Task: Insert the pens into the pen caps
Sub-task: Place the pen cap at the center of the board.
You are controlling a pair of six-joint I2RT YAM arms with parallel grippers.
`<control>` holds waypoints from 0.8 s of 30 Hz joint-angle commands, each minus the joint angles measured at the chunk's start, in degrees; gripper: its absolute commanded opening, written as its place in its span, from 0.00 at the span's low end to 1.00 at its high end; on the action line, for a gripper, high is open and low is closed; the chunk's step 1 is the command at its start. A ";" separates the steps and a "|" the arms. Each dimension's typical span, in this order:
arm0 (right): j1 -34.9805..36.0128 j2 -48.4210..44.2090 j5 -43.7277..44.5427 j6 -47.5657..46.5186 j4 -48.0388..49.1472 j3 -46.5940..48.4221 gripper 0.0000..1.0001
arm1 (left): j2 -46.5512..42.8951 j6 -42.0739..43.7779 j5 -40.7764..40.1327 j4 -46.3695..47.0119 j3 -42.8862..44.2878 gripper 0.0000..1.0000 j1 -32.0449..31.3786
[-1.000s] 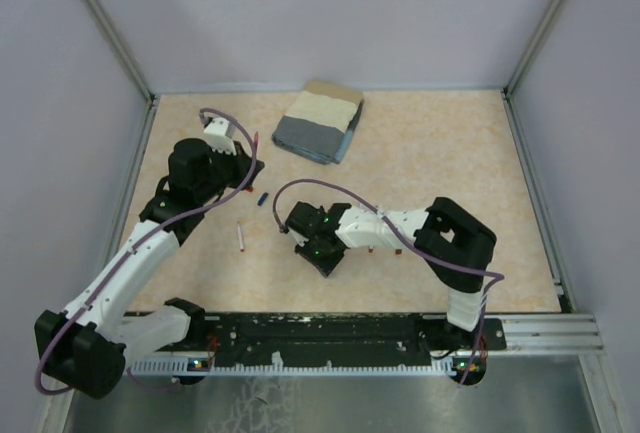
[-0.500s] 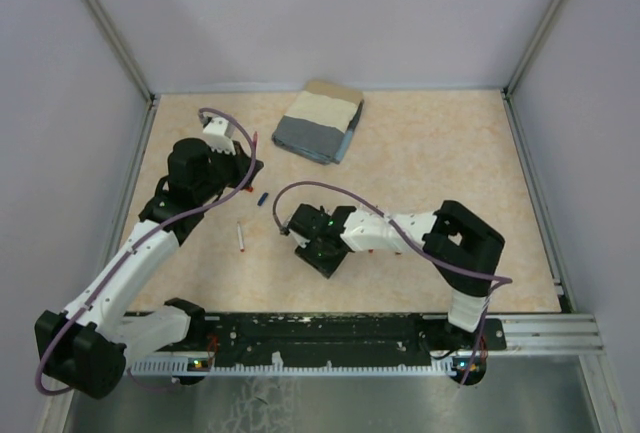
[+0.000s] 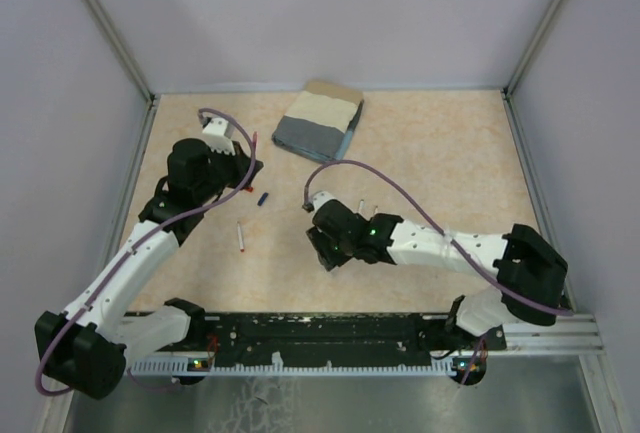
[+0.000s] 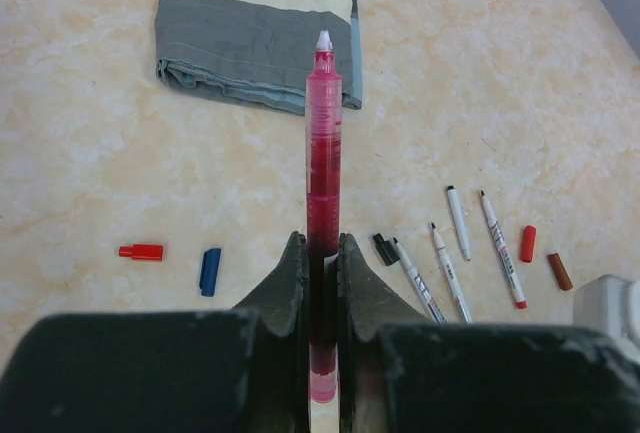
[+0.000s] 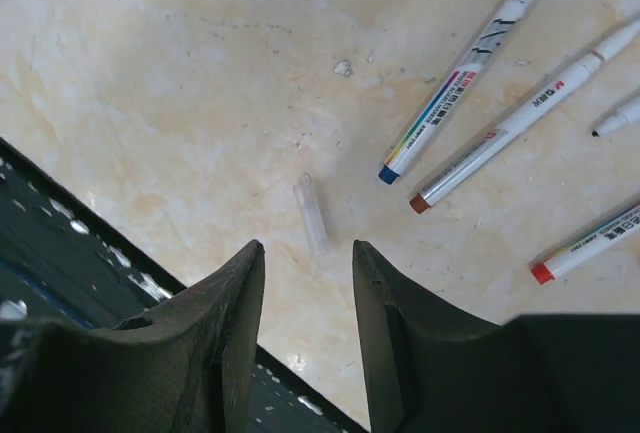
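Observation:
My left gripper (image 4: 320,243) is shut on a red translucent pen (image 4: 323,153) that points away from it, uncapped tip outward. In the top view this gripper (image 3: 236,169) is at the table's left. On the table lie a red cap (image 4: 141,251), a blue cap (image 4: 209,270), a black cap (image 4: 385,248), several white pens (image 4: 449,271), another red cap (image 4: 527,243) and a brown cap (image 4: 560,271). My right gripper (image 5: 307,253) is open just above the table, with a small clear cap (image 5: 311,215) lying ahead between its fingers. White pens (image 5: 470,68) lie beyond it.
A folded grey and beige cloth (image 3: 318,121) lies at the back centre. A short white pen with a red end (image 3: 241,237) lies left of the right gripper (image 3: 325,245). The black rail at the table's front edge (image 5: 60,253) is close beside the right gripper.
The right arm has swung its elbow out to the right and lower, and its gripper has shifted slightly right. The left arm and its pen have not moved.

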 commanded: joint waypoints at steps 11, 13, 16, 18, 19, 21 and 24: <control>0.16 -8.38 21.67 45.96 -0.59 -2.31 0.43 | -1.92 0.16 1.32 1.82 -1.45 0.00 0.47; 0.16 -6.99 23.30 49.89 -3.05 -0.79 0.44 | -2.25 0.19 1.73 1.79 -1.44 0.00 0.45; 0.21 -4.90 23.39 53.17 -5.86 1.59 0.44 | -2.87 0.00 2.14 1.90 -1.55 0.00 0.47; 0.16 -3.42 22.19 52.49 -6.29 2.94 0.44 | -3.23 -0.12 2.23 1.88 -1.67 0.00 0.45; 0.18 -2.52 21.13 49.91 -5.15 3.23 0.44 | -3.44 -0.09 2.24 1.86 -1.67 0.00 0.50; 0.16 -0.63 20.73 48.68 -7.08 4.52 0.43 | -3.77 -0.09 2.18 1.91 -1.78 0.00 0.45; 0.17 1.50 21.15 47.99 -11.05 5.84 0.43 | -4.22 -0.16 2.40 1.87 -1.86 0.00 0.45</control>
